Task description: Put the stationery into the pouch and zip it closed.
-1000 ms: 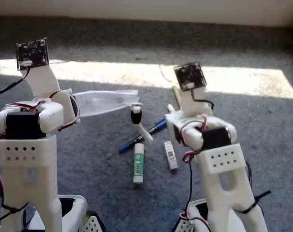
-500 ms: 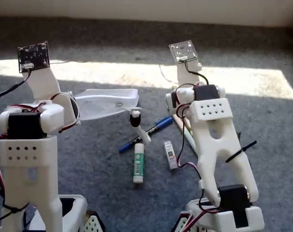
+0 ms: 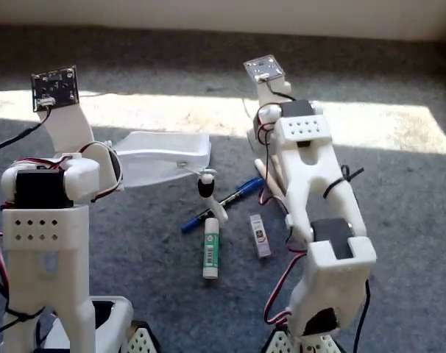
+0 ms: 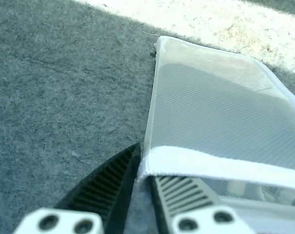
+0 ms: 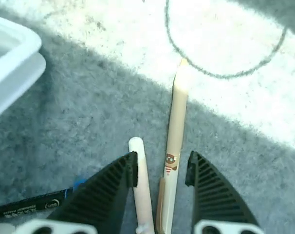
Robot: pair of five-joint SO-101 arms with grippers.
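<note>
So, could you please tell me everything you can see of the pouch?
The pouch is a flat, translucent white mesh bag with a solid white band along one edge. It stretches from the left arm towards the middle of the grey carpet, with its far end by the sunlit strip. The fingers of the left gripper are shut on the band's corner.

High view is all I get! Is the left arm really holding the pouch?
Observer: Yes. The left gripper is shut on the white edge band of the pouch.
Operator: Has the right one grabbed a pen?
Observer: No. The right gripper is open, straddling a tan pen and a white stick on the carpet.
Operator: Anything funny on the pen?
Observer: A small cartoon picture sits near its clip.
</note>
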